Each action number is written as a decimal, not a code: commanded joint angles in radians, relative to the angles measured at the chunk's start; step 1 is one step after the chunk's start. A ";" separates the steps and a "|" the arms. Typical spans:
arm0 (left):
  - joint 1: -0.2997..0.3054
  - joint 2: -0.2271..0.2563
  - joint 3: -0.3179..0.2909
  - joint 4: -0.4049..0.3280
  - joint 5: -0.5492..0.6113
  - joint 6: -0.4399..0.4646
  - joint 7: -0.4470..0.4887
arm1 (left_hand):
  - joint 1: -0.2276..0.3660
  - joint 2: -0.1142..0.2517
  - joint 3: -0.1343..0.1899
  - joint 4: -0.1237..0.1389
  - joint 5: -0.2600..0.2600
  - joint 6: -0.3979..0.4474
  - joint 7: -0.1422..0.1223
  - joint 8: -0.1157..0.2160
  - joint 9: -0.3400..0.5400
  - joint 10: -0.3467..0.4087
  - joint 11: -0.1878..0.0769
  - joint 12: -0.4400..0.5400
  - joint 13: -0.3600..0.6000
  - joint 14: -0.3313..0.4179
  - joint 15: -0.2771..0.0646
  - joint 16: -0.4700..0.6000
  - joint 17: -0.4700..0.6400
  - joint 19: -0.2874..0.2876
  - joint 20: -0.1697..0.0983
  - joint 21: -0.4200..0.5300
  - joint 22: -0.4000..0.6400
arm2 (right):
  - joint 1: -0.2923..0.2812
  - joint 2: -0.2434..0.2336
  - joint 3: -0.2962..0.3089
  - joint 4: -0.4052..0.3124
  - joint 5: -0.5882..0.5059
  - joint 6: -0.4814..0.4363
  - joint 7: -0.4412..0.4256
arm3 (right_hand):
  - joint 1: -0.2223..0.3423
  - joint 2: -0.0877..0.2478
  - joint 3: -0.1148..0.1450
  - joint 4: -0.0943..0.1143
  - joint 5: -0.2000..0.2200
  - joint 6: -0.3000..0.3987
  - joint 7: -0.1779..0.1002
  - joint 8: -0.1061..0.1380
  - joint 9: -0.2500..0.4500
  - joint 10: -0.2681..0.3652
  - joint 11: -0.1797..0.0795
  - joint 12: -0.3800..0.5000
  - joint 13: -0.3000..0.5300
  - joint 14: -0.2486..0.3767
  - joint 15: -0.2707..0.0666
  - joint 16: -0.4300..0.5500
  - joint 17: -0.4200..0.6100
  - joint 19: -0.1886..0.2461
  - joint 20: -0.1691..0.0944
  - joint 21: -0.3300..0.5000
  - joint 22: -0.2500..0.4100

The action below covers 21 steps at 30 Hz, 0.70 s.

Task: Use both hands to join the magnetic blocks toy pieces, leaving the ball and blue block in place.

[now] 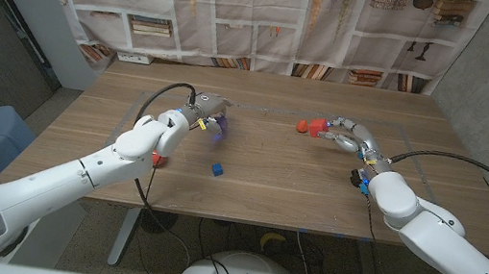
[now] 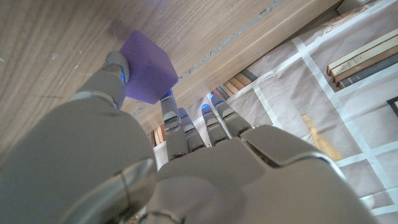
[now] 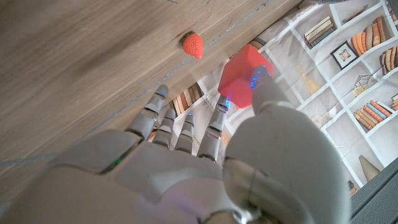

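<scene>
The left hand pinches the purple block at its fingertips, just above the bench. The right hand pinches the red block, with a strawberry-like piece just beyond its fingers. Both grips look shallow, so magnetic pull could twist a block loose. The blue block lies near the left hand, where a low sweep could knock it.

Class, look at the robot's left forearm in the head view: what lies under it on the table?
A small red thing peeks out beneath the left forearm, on the wooden table. The arm covers most of it, so its shape cannot be told. The blue block lies beside the arm, uncovered.
</scene>
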 commanded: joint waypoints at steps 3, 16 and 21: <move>0.051 -0.030 -0.049 -0.050 -0.120 0.050 0.092 | 0.011 0.022 -0.005 -0.001 0.008 0.117 -0.068 -0.004 0.005 0.008 0.007 -0.002 0.003 0.016 -0.068 0.000 0.006 0.009 0.010 0.000 0.004 | 0.003 0.006 0.004 0.016 -0.003 0.048 0.010 | 0.007 0.023 -0.003 -0.001 0.005 0.110 -0.058 0.086 0.042 0.008 -0.003 -0.005 0.001 0.000 0.000 0.003 0.004 0.007 -0.002 0.003 0.004; 0.088 -0.085 -0.082 -0.067 -0.247 0.084 0.203 | 0.013 0.029 -0.013 -0.001 0.010 0.130 -0.072 -0.008 0.005 0.007 0.010 -0.005 0.004 0.013 -0.060 -0.004 0.006 0.006 0.015 -0.003 0.004 | 0.008 0.029 0.008 0.044 0.005 0.111 0.022 | 0.009 0.025 -0.005 -0.002 0.005 0.108 -0.058 0.085 0.041 0.010 -0.002 -0.005 0.001 0.000 0.000 0.003 0.006 0.008 -0.002 0.004 0.004; 0.099 -0.101 -0.097 -0.067 -0.316 0.066 0.250 | 0.013 0.031 -0.015 -0.001 0.010 0.134 -0.072 -0.011 0.006 0.010 0.012 -0.005 0.004 0.013 -0.057 -0.005 0.006 0.006 0.017 -0.004 0.004 | 0.003 0.046 0.012 0.061 0.022 0.156 0.029 | 0.009 0.026 -0.007 -0.002 0.005 0.108 -0.058 0.085 0.041 0.013 -0.003 -0.004 0.001 0.000 0.000 0.003 0.006 0.009 -0.003 0.004 0.004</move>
